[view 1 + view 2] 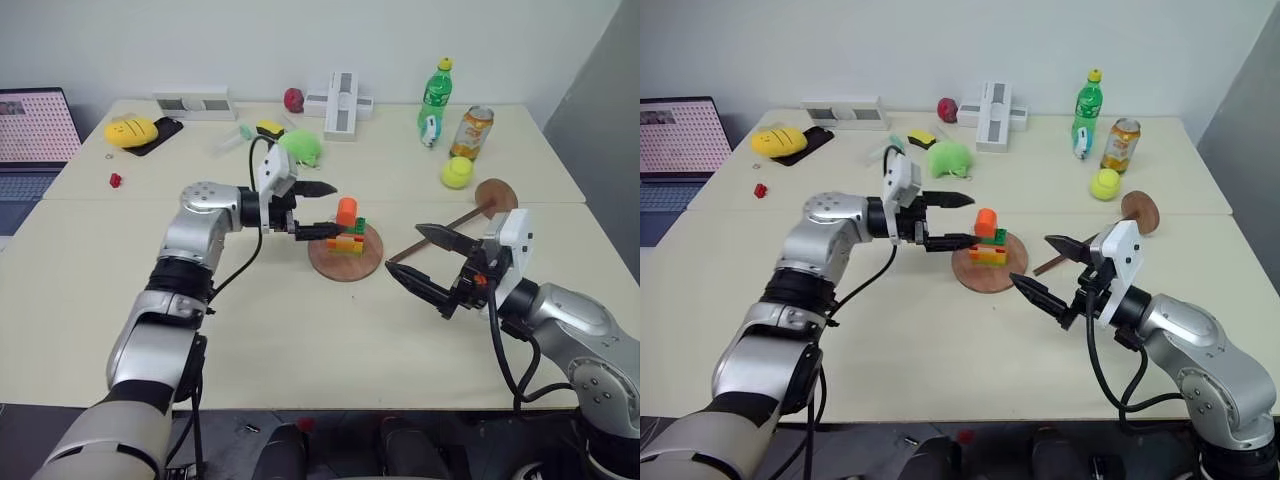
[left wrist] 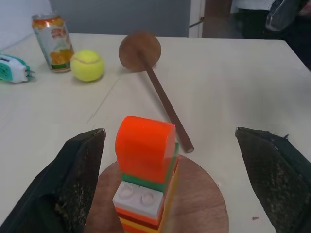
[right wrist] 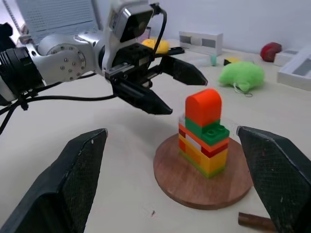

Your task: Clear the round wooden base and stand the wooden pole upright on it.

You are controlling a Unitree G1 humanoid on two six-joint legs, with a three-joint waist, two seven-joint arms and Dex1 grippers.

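The round wooden base (image 1: 371, 262) lies flat mid-table, and a stack of coloured toy bricks (image 1: 347, 229) with an orange top stands on it. The wooden pole (image 1: 448, 227) lies flat to its right, its small disc end (image 1: 496, 193) farther back. My left gripper (image 1: 325, 209) is open just left of the brick stack, pointing toward it, nothing between its fingers. My right gripper (image 1: 420, 254) is open to the right of the base, over the pole's near end, holding nothing. The right wrist view shows the stack (image 3: 203, 132) and the left gripper (image 3: 180, 86) beside it.
Behind the base sit a tennis ball (image 1: 456, 172), a drink can (image 1: 472, 132), a green bottle (image 1: 435, 99), a green plush toy (image 1: 300, 146), a white box (image 1: 340, 103) and a yellow toy (image 1: 132, 131). A laptop (image 1: 33, 135) stands at the far left.
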